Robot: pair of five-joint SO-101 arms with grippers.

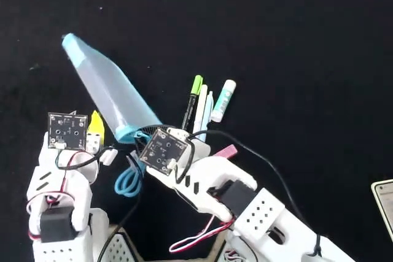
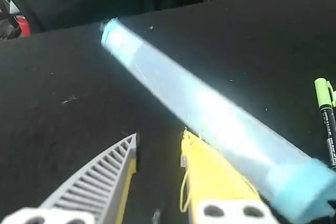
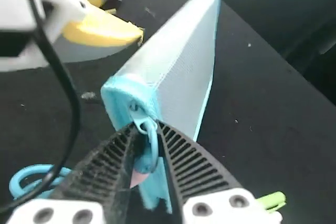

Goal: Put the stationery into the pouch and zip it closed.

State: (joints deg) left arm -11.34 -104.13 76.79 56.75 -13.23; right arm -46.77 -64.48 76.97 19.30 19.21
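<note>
Quick headcount on the black tabletop [image 1: 295,59]: I'm seeing one long see-through pale blue pouch [image 1: 107,87], three pens, one glue stick, one little pink block and one coiled blue cable.

The pouch is lying on a diagonal, one end far left and the other coming in toward the near middle. The pens are lying side by side just right of that near end: a black pen with a lime green cap [image 1: 191,102], a white pen [image 1: 200,105] and a light blue pen [image 1: 209,110]. The white glue stick with a mint label [image 1: 223,100] is sitting just right of them. The pink block [image 1: 226,151] is lying nearer, right beside my right arm, and the coiled blue cable is lying between my two arms.

My right arm is slanting in from the near right, and my right gripper [image 3: 146,125] is pinching the pale blue zipper pull [image 3: 150,135] at the pouch's near end, with both black ribbed fingers squeezed against it.

My left arm is standing at the near left, pointing away from me. My left gripper [image 2: 160,137] is sitting just left of the pouch's near end, with its grey and yellow fingers spread and gripping nothing.
</note>
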